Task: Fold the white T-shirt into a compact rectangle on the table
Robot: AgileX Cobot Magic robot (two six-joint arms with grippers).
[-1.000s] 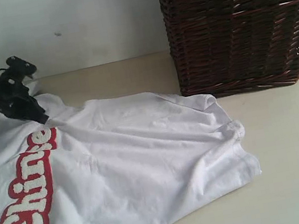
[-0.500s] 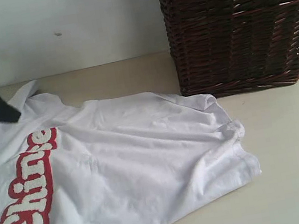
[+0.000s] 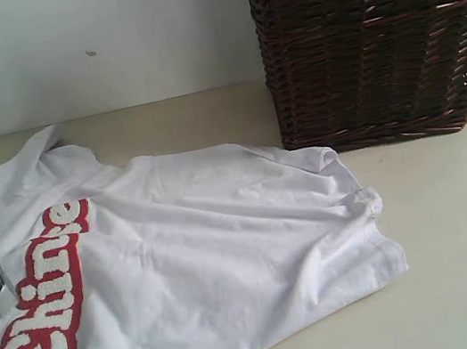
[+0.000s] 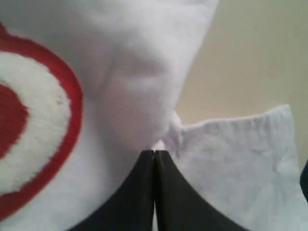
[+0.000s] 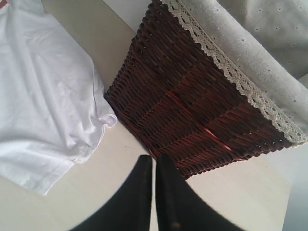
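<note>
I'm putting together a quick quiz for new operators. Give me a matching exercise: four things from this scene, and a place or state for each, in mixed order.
1 T-shirt
2 basket
3 left gripper
4 right gripper

A shut, over bare table near the wicker
B lying rumpled, not yet folded
C shut, tips at white cloth
D dark brown, standing upright

Pairs: 1-B, 2-D, 3-C, 4-A
</note>
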